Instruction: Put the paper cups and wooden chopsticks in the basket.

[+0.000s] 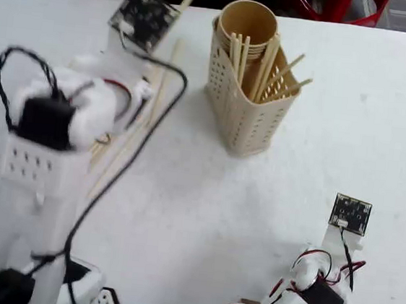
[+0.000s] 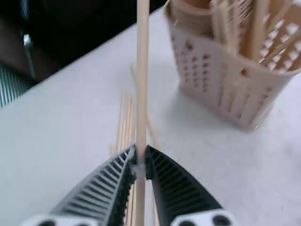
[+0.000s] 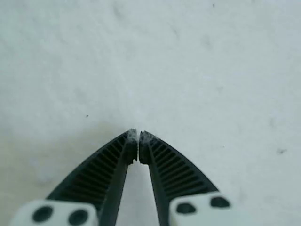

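Observation:
A cream perforated basket stands at the table's back middle, holding stacked paper cups and several wooden chopsticks. In the left wrist view my left gripper is shut on one chopstick, lifted above the table and pointing toward the far edge; the basket stands to one side of it. More chopsticks lie on the table beside the left arm. My right gripper is shut with nothing in it, just above bare table.
The right arm sits folded at the front right. The left arm's black cable loops over the loose chopsticks. A red object lies beyond the table's far edge. Open white tabletop lies between the arms.

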